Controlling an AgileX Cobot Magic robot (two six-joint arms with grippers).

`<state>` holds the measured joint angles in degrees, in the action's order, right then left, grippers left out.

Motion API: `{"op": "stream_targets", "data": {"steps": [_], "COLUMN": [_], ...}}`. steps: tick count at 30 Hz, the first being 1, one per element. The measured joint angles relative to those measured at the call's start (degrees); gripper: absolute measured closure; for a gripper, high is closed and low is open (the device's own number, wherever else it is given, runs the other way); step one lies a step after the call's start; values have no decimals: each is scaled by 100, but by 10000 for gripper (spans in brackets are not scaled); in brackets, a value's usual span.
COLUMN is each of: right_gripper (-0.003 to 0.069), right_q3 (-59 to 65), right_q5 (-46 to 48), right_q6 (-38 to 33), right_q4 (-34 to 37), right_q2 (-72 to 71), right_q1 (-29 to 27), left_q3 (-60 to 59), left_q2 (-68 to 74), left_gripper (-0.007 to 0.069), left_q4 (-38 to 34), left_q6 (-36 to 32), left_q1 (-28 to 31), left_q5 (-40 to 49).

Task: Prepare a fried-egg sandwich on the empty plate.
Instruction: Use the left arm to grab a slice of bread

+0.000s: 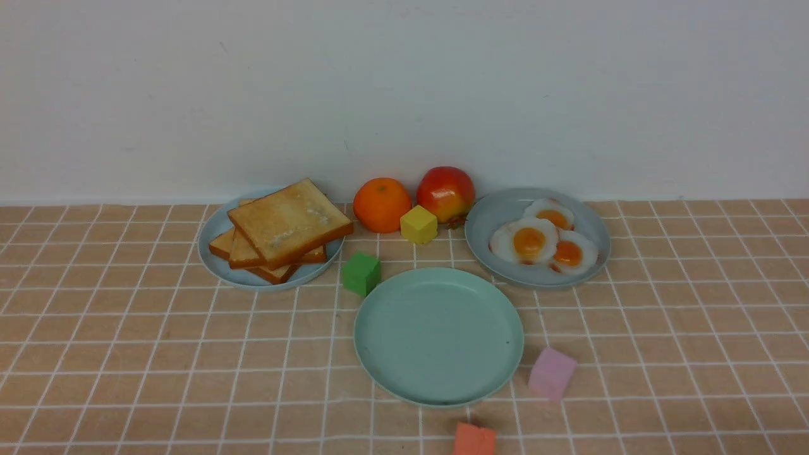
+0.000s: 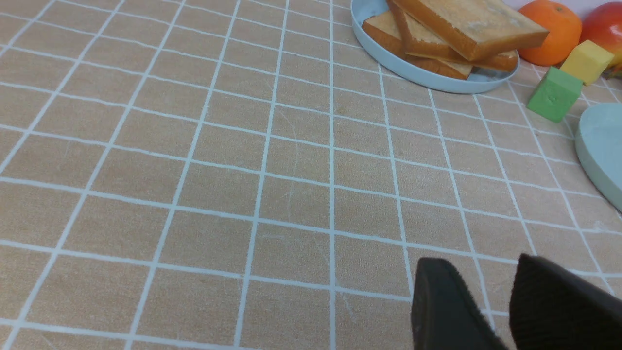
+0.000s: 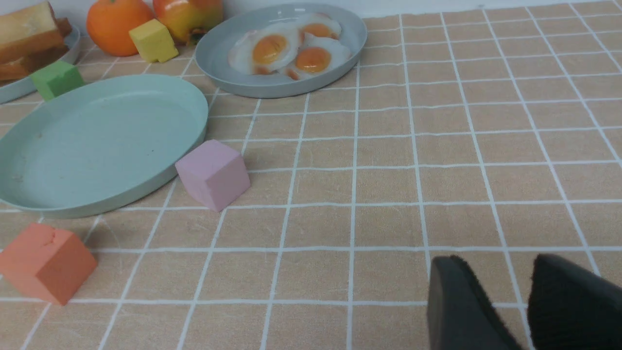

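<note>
Round, low-rimmed, smooth mint-green plate (image 1: 438,335)

Tan desk (image 1: 126,354), white grid lines. Mint-green empty plate (image 1: 438,335). Golden-brown toast slices (image 1: 289,220) on a pale blue plate (image 1: 212,256). White fried eggs (image 1: 529,241), orange yolks, on a grey-blue plate (image 1: 499,218). Green cube (image 1: 361,273), yellow cube (image 1: 418,224), pink cube (image 1: 552,373), coral cube (image 1: 474,440).

The left hand (image 2: 481,272) and right hand (image 3: 498,272) are rounded, matte black.

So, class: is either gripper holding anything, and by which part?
Nothing is held: the left gripper and right gripper both stand open and empty.
</note>
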<state>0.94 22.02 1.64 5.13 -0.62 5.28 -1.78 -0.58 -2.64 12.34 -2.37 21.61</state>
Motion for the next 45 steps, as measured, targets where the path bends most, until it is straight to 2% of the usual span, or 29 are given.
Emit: {"op": "stream_targets", "data": {"steps": [18,22,25,29,34,39,43,45], "right_gripper": [419,419,419,419,419,419,419,419], "right_q3": [0,0,0,0,0,0,0,27], "right_q5": [0,0,0,0,0,0,-73,-203], "right_q6": [0,0,0,0,0,0,0,77], "right_q4": [0,0,0,0,0,0,-15,141], "right_q2": [0,0,0,0,0,0,0,0], "right_q1": [0,0,0,0,0,0,0,0], "left_q3": [0,0,0,0,11,861,1857,2308], "left_q2": [0,0,0,0,0,603,1758,2330], "left_gripper": [387,387,387,387,388,505,636,638], "left_q4": [-23,-630,-1544,-2357,-2628,-2529,-2425,-2421], "left_q6": [10,351,886,1251,1293,930,-181,-722], "left_q1": [0,0,0,0,0,0,0,-104], "left_q5": [-214,-697,-1158,-1816,-2320,-1170,103,599]}}
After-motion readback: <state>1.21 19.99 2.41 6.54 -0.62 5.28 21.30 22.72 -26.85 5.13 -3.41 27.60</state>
